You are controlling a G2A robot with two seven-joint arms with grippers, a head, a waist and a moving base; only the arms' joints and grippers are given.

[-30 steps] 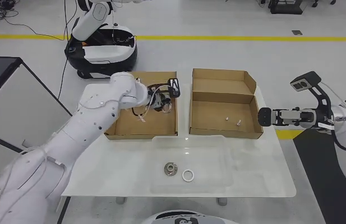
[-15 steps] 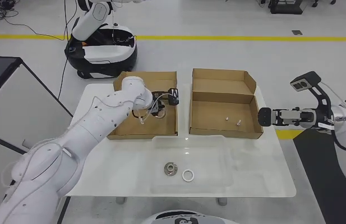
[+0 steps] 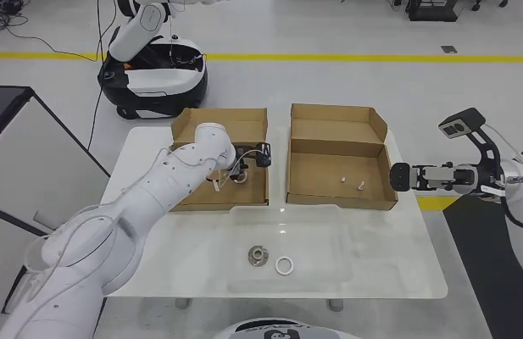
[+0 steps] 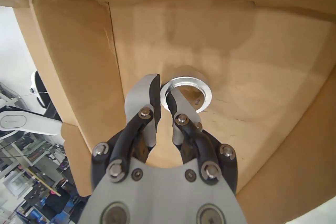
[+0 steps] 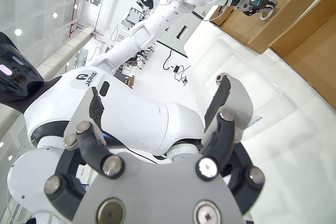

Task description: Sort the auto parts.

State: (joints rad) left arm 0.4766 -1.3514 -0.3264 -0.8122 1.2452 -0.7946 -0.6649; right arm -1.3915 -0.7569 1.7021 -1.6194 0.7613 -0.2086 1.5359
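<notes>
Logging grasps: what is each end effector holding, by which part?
Left end effector pinches the silver metal ring by its rim; right end effector holds nothing.

From where I stand, the word JARVIS on my white body comes through clearly enough to read. A small pale label (image 5: 256, 118) lies flat on the tabletop (image 5: 262, 72) near its edge, and its lines of print are far too fine to make out. On the floor beyond the tabletop a yellow line (image 3: 329, 58) runs straight across, a plain marking strip.
</notes>
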